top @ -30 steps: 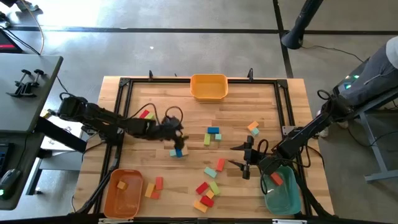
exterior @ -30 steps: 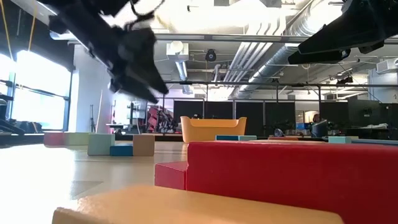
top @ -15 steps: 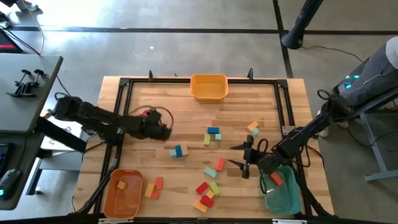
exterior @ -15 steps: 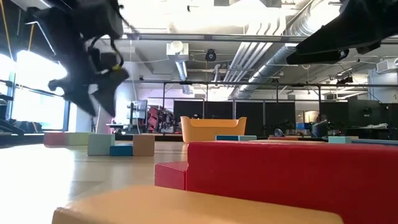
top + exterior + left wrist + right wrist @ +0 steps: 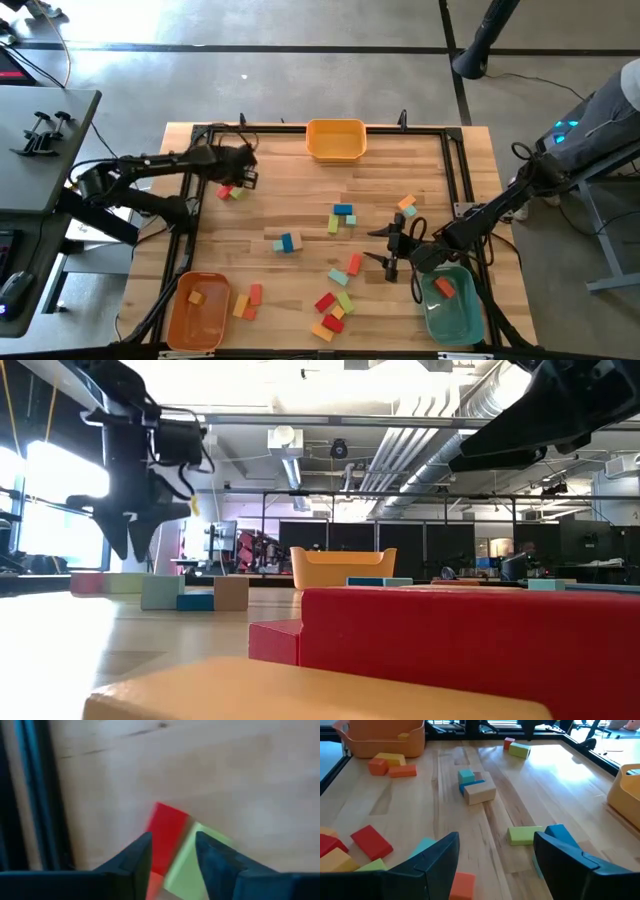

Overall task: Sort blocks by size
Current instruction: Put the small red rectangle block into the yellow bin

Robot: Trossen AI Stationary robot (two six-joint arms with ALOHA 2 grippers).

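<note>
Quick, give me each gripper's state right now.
Left gripper: jaws apart over the red block and green block; nothing visibly gripped.
Right gripper: open, empty, above the table beside the teal bin.

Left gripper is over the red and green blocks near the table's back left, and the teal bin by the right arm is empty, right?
Not quite: the teal bin holds an orange-red block, as the high view shows. The left gripper is indeed over the red and green blocks.

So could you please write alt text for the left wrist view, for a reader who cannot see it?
The left gripper hangs just above a red block and a light green block lying side by side on the wooden table, its two dark fingers straddling where they meet. A black frame rail crosses one side.
</note>
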